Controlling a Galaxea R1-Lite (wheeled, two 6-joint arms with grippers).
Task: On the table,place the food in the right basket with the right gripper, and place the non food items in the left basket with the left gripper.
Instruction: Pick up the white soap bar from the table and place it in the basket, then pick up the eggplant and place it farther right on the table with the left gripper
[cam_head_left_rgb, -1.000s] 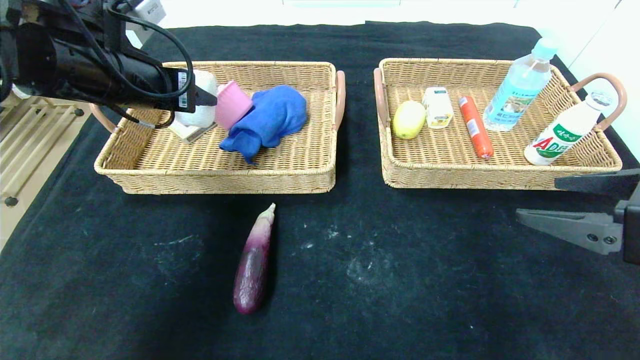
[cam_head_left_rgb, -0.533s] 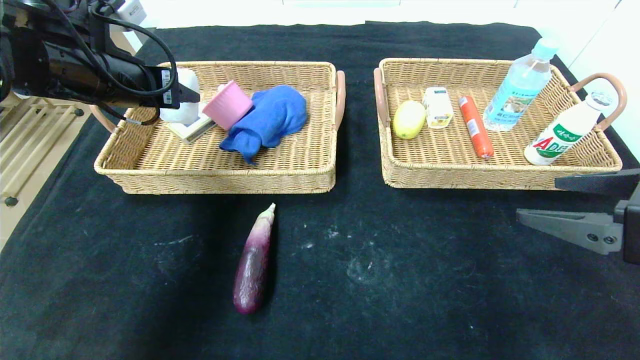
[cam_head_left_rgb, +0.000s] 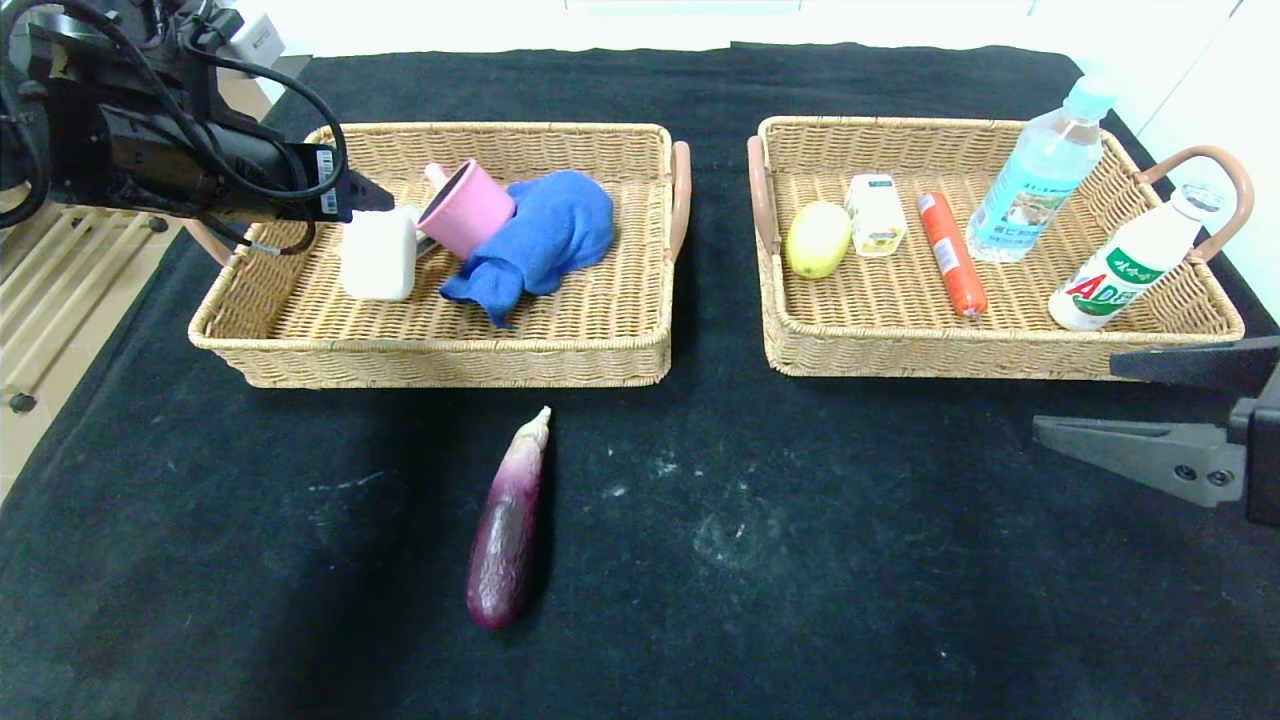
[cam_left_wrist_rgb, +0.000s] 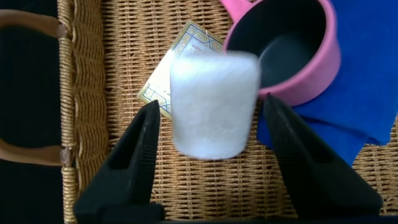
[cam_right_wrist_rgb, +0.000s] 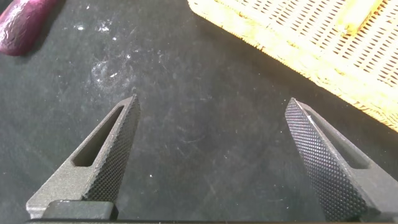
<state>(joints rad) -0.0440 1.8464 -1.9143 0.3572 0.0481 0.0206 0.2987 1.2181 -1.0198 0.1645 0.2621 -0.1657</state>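
Now that the left gripper (cam_left_wrist_rgb: 211, 146) has spread and dropped the white bar (cam_head_left_rgb: 378, 267) into the left basket (cam_head_left_rgb: 300, 330), only the aubergine (cam_head_left_rgb: 505, 535) remains for the wide-open right gripper (cam_right_wrist_rgb: 217, 155).

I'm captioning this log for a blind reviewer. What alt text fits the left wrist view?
The left tool stands open over the left basket, its fingers apart from the white soap-like bar between them. Past the bar lie a pink cup on its side, a blue cloth and a small card.
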